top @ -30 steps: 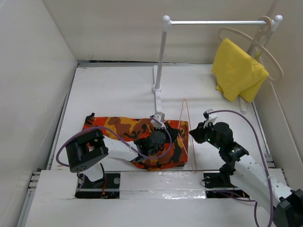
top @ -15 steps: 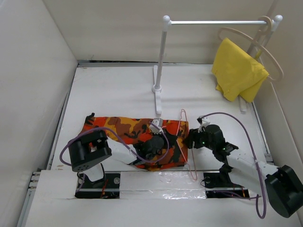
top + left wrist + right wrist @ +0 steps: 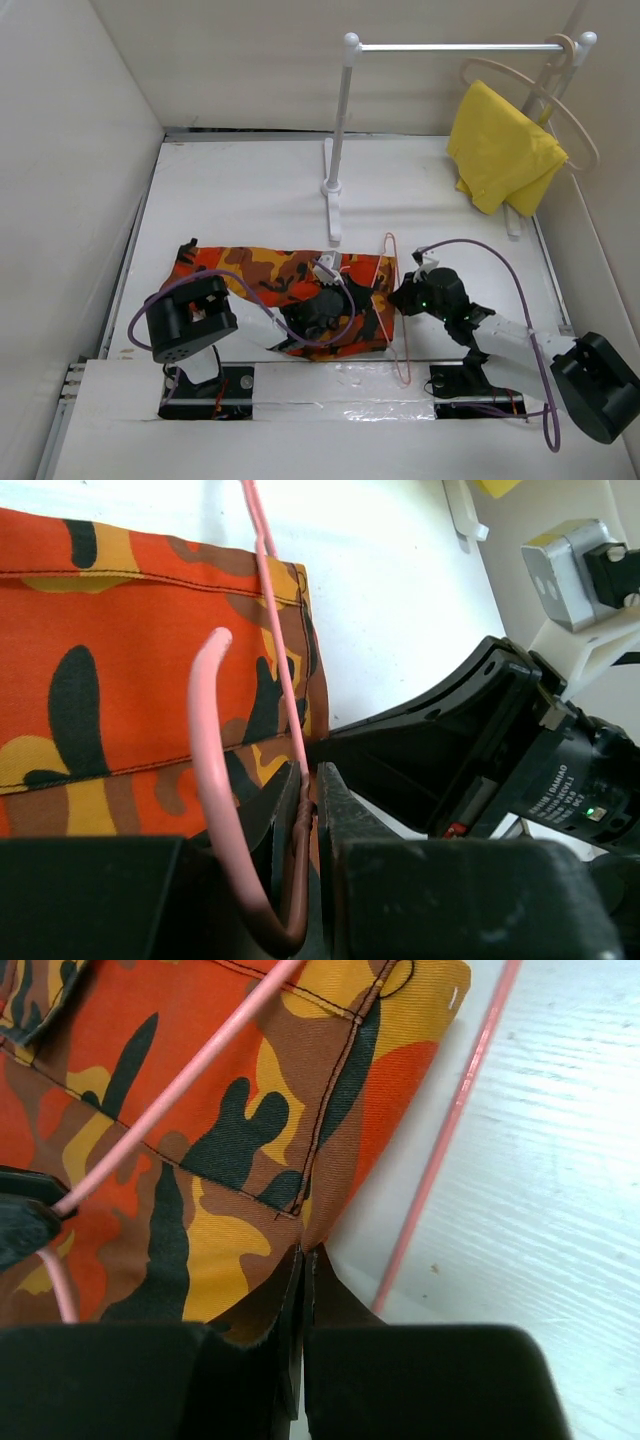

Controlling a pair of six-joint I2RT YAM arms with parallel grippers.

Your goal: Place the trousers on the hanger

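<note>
The camouflage trousers (image 3: 250, 275) lie folded flat on the white table (image 3: 240, 190) in front of the arms. The pink wire hanger (image 3: 404, 362) lies across their right end. My left gripper (image 3: 345, 300) sits over the trousers and is shut on the hanger's twisted neck (image 3: 300, 825), just below the hook (image 3: 205, 740). My right gripper (image 3: 398, 297) is low at the trousers' right edge, shut on a pinch of the cloth (image 3: 300, 1222). One hanger wire (image 3: 450, 1130) lies on the table beside it and another (image 3: 180, 1090) crosses the trousers (image 3: 200, 1160).
A white rail stand (image 3: 340, 130) rises at mid table. A plain yellow cloth (image 3: 500, 150) hangs on a beige wooden hanger (image 3: 570, 120) at the rail's right end. White walls close in left, back and right. The right gripper's body (image 3: 500, 740) is close to my left fingers.
My right gripper has moved left and down to the trousers' right edge and closed on the cloth. The hanger has shifted slightly towards the front. The left gripper has drifted a little nearer.
</note>
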